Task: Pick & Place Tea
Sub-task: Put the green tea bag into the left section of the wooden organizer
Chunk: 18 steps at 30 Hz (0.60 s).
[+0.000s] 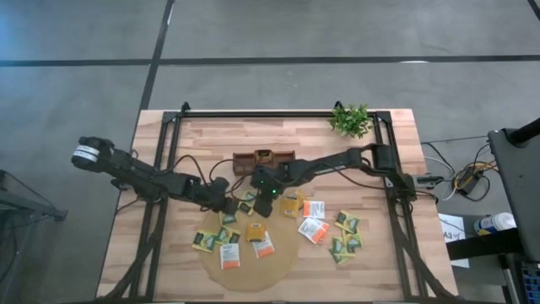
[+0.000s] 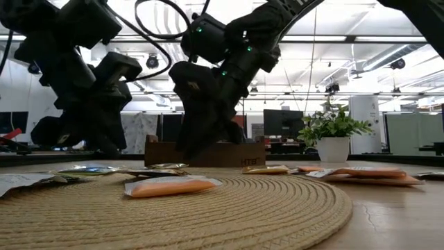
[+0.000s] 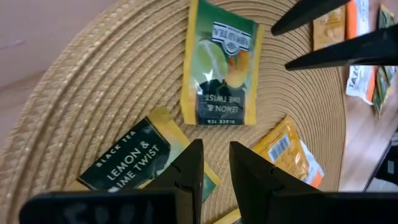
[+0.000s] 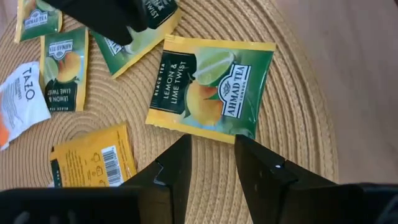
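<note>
Several small tea sachets lie on and around the round tan mat (image 1: 253, 262). My left gripper (image 3: 215, 167) is open and hovers low over the mat's far left part, beside a green-and-yellow lemon-lime sachet (image 3: 130, 165). My right gripper (image 4: 212, 167) is open too and points down at the mat's far part. Just ahead of its tips a second lemon-lime sachet (image 4: 211, 84) lies flat on the mat; the left wrist view shows this sachet (image 3: 217, 65) as well. The two grippers (image 1: 228, 201) (image 1: 263, 204) stand close together, with nothing between either one's fingers.
A dark brown tray (image 1: 263, 159) stands just behind the grippers. A small green plant (image 1: 350, 121) is at the far right corner. A yellow sachet (image 4: 93, 158) and white-and-orange sachets (image 1: 312, 228) lie nearby, and more green ones (image 1: 344, 241) lie right of the mat.
</note>
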{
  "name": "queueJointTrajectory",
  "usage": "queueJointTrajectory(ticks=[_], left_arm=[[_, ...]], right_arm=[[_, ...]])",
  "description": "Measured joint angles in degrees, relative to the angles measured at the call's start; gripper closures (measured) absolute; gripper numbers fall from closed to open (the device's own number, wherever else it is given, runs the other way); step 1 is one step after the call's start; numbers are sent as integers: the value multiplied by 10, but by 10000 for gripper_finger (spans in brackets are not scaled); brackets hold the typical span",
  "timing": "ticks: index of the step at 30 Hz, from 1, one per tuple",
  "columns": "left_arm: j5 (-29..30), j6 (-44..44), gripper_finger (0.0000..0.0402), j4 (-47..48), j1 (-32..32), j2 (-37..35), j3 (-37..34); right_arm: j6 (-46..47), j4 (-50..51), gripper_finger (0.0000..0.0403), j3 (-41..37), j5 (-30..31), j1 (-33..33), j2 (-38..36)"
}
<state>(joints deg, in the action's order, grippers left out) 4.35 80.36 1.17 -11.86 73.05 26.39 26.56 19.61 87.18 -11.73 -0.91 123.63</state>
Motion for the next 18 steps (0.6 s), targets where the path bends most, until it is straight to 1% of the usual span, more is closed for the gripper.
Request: queueJointTrajectory(ticks=[3, 8, 11, 13, 18], left_arm=[[3, 7, 330, 3, 0, 7, -4], [3, 23, 330, -8, 0, 38, -4], [4, 31, 330, -20, 0, 58, -2], [11, 34, 330, -37, 0, 69, 1], [39, 26, 330, -68, 0, 79, 13]], right_arm=[[-7, 0, 282, -1, -1, -1, 3], [-5, -4, 282, -2, -5, -2, 21], [1, -11, 282, -1, -24, -2, 31], [3, -15, 282, -1, -35, -2, 35], [6, -21, 282, -1, -36, -2, 38]])
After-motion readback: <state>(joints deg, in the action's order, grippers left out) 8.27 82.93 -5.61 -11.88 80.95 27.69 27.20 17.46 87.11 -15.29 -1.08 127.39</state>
